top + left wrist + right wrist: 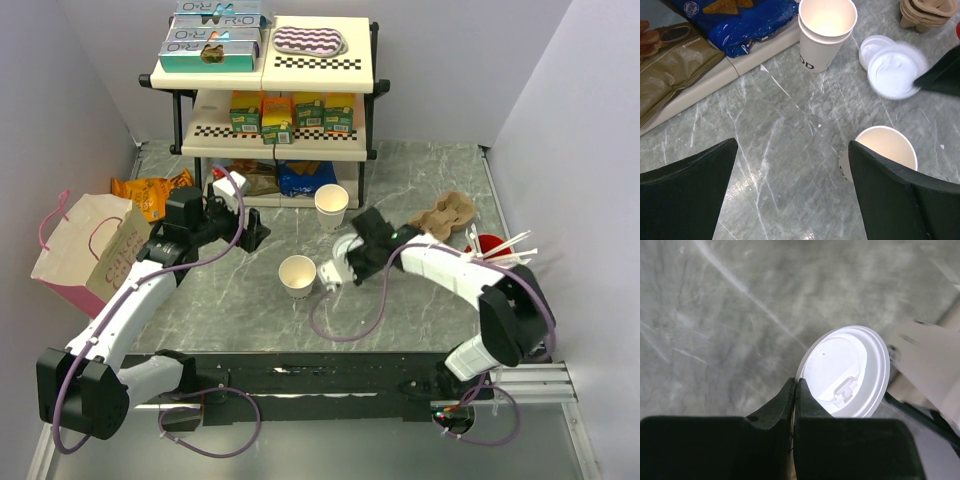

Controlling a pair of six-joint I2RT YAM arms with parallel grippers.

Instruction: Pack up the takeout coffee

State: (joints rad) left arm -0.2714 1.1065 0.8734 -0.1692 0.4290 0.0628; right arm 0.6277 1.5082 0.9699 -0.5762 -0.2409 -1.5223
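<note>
The takeout coffee is in two parts. Its paper cup (297,275) is plain cream-white and tapers toward the base. It stands upright and lidless on the grey marbled desk (400,170), near the middle and in front of the shelf (270,150). The left wrist view shows dark lettering on its side, partly hidden. Its lid (847,372) is a round white plastic disc with a raised rim and a small moulded sip tab near one edge. It sits just to the right of the cup, apart from it.

The right claw (795,385) is closed tight. Its two black fingers pinch the lid's rim at the near edge, so the lid sticks out beyond the fingertips. In the left wrist view the lid is blurred. It seems to be held a little above the desk, though I cannot be sure it is clear of the surface. Just behind it lies another white lid (874,46), partly covered in that view.

The left claw (792,145) is spread wide with nothing between its fingers, hovering over bare desk to the left of the cup. In the top view it is near the cup but apart from it.

A stack of lidless cups (331,205) stands farther back, by the foot of the shelf.
</note>
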